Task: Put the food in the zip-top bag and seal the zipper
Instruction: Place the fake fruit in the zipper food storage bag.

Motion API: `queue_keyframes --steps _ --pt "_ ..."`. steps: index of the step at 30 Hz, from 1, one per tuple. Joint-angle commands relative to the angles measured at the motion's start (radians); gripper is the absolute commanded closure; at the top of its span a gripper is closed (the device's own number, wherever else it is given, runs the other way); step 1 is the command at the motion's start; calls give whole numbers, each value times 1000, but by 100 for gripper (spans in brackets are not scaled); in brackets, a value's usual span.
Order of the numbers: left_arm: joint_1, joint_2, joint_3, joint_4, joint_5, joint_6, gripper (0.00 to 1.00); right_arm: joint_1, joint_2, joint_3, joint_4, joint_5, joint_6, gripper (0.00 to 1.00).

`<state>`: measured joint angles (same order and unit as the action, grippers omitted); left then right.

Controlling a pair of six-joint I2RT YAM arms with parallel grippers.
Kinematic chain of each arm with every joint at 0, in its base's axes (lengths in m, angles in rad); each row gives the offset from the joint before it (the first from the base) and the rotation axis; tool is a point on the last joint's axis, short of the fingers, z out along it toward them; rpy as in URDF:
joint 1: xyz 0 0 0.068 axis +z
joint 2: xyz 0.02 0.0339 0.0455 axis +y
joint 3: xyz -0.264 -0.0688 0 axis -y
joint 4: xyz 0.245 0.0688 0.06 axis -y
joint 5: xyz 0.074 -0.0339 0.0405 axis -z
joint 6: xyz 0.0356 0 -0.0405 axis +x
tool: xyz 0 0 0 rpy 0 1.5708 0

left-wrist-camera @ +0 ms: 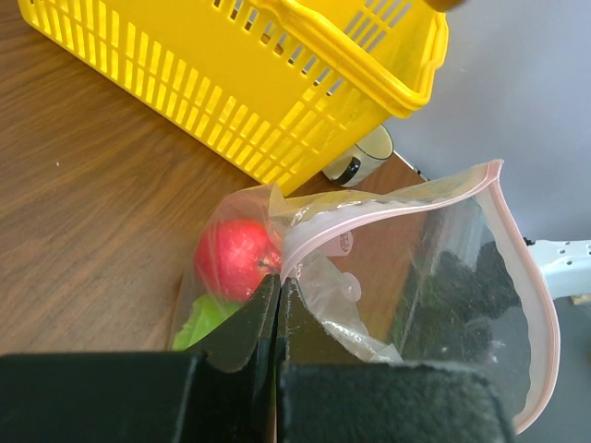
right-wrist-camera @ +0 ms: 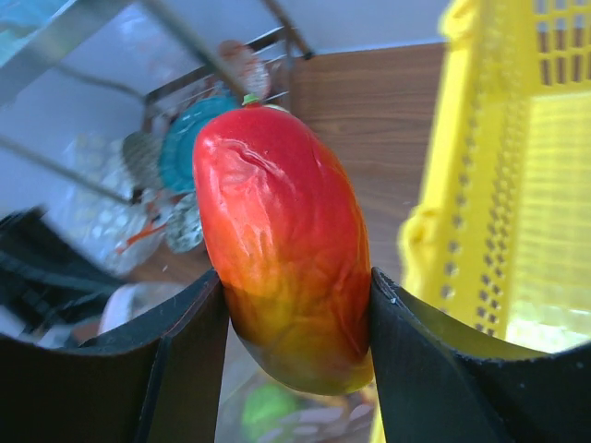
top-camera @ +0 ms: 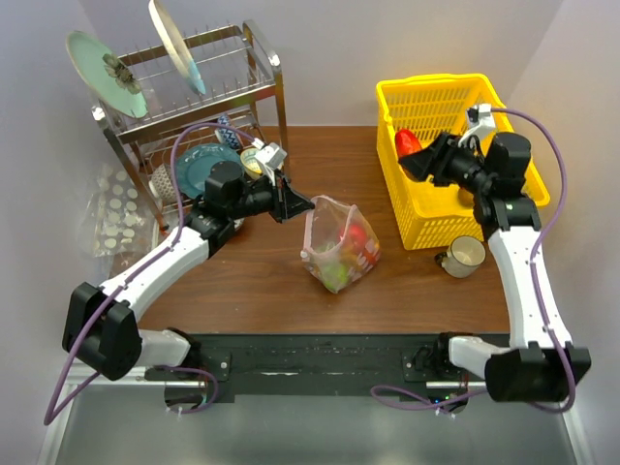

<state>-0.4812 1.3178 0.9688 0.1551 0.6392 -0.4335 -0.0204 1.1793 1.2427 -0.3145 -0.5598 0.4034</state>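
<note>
My right gripper (right-wrist-camera: 295, 281) pinches a red-orange toy fruit (right-wrist-camera: 277, 231) over the yellow basket (top-camera: 426, 95)
Its long axis crosses the part-open jaws, stem up. My left gripper (left-wrist-camera: 277, 300), fully closed, nips the zip-top bag (top-camera: 339, 247) at its zipper (left-wrist-camera: 522, 249), mid-table, mouth gaping; I can't make out all the food (top-camera: 360, 237) inside

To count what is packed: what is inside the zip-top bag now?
A red fruit and a green piece show through the zip-top bag; crinkled plastic hides anything deeper.
</note>
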Motion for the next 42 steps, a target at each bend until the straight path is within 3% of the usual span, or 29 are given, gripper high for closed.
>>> queue_keyframes --steps 1,12,19,27,35,42 --pt "-5 -40 44 14 -4 18 100 74 -87 -22 -94 -130 -55 74" --pt "-14 -55 47 11 7 13 100 335 -194 -84 115 -239 113 74" --pt "-33 -55 59 -11 1 24 100 480 -136 -108 253 -213 131 75" --pt "-40 -69 68 -32 -16 42 100 600 -46 -77 236 -160 29 75" --pt "-42 -77 93 -68 -21 76 100 605 -59 -45 14 10 -185 71" --pt "-42 -43 264 -279 -62 147 100 605 -55 -29 -101 132 -265 70"
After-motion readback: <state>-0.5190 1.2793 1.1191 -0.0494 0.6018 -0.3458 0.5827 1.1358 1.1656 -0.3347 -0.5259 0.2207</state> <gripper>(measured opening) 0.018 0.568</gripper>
